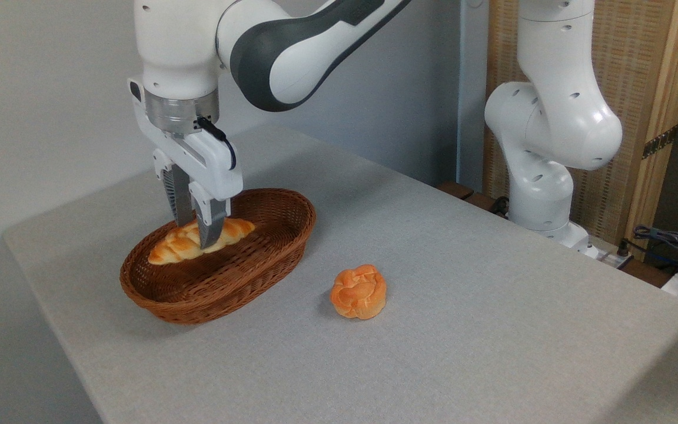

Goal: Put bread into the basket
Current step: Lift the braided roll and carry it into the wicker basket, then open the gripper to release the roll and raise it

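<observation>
Okay, my gripper point(196, 231) is opening across the middle of the bread point(198, 241), inside the basket point(268, 250) toward its far-left side; the loaf's long axis follows the basket's, so release is under way.

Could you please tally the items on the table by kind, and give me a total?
Braided bread loaf, being released by the gripper inside the basket: 1
Round orange bun, on the table beside the basket: 1
Wicker basket: 1
Total: 3
</observation>
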`<state>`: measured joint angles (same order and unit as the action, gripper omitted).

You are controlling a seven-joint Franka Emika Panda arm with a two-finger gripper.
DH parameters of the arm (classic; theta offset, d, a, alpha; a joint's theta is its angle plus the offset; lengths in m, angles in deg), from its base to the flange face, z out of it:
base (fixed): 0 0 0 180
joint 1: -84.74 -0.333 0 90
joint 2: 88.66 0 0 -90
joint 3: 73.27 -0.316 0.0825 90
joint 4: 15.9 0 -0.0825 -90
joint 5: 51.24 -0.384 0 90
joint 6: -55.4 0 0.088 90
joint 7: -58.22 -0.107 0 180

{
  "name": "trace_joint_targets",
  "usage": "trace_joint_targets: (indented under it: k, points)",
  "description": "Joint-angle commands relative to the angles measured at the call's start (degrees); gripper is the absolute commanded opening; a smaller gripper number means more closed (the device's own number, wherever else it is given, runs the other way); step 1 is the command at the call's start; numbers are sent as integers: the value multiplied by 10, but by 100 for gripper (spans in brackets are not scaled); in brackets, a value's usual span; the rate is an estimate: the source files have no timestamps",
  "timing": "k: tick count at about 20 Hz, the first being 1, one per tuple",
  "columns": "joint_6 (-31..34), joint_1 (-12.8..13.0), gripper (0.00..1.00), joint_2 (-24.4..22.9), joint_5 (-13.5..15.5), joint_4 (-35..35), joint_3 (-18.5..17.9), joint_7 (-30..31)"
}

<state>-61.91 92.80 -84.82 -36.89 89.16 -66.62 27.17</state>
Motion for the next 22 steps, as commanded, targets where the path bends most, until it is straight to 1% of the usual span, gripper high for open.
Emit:
trace_joint_targets:
  k: [1, 4, 6, 7, 8, 10, 11, 12, 15, 16, 17, 18, 20, 22]
  points:
    - [10, -1, 100, -4, 2, 0, -2, 3]
    - [10, -1, 100, -3, 2, 0, -2, 2]
    - [10, -2, 100, -6, -5, -1, -6, 2]
    - [10, -2, 100, -11, -25, -1, -8, 1]
    - [10, -4, 100, -13, -36, -2, -9, 1]
    - [10, -4, 100, -21, -76, -2, -24, 1]
    - [10, -4, 100, -23, -88, -2, -35, 1]
    - [11, -4, 100, -25, -98, -2, -47, 0]
    - [17, -4, 100, -29, -113, -2, -71, -3]
    - [25, -4, 100, -31, -121, -2, -82, -15]
    - [30, -4, 100, -31, -124, -2, -87, -26]
    - [41, -5, 100, -38, -128, -2, -95, -52]
    - [53, -6, 100, -39, -127, -1, -116, -101]
    - [68, -6, 100, -43, -127, -1, -127, -128]
